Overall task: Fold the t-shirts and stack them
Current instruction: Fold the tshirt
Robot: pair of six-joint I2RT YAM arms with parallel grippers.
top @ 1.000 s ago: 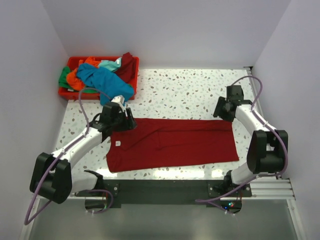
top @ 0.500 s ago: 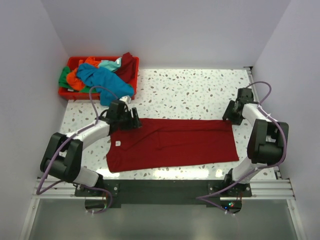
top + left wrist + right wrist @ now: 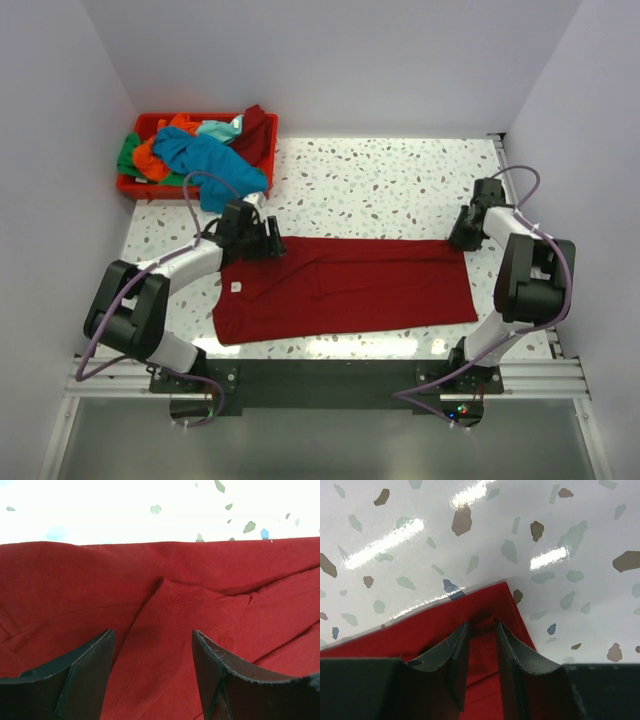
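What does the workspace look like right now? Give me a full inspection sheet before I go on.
Surface: speckled white table, glossy, with glare along the near edge.
Job's things: dark red t-shirt spread flat on the table; teal t-shirt, orange t-shirt and green t-shirt heaped in the red bin, the teal one spilling over its rim.
Clutter: nothing seen.
Pincers: left pincer open, low over the dark red t-shirt's far left part; right pincer at its far right corner, jaws narrow, grip cannot be told.
Cables: purple cables loop off both arms.
Surroundings: plain pale walls on three sides.
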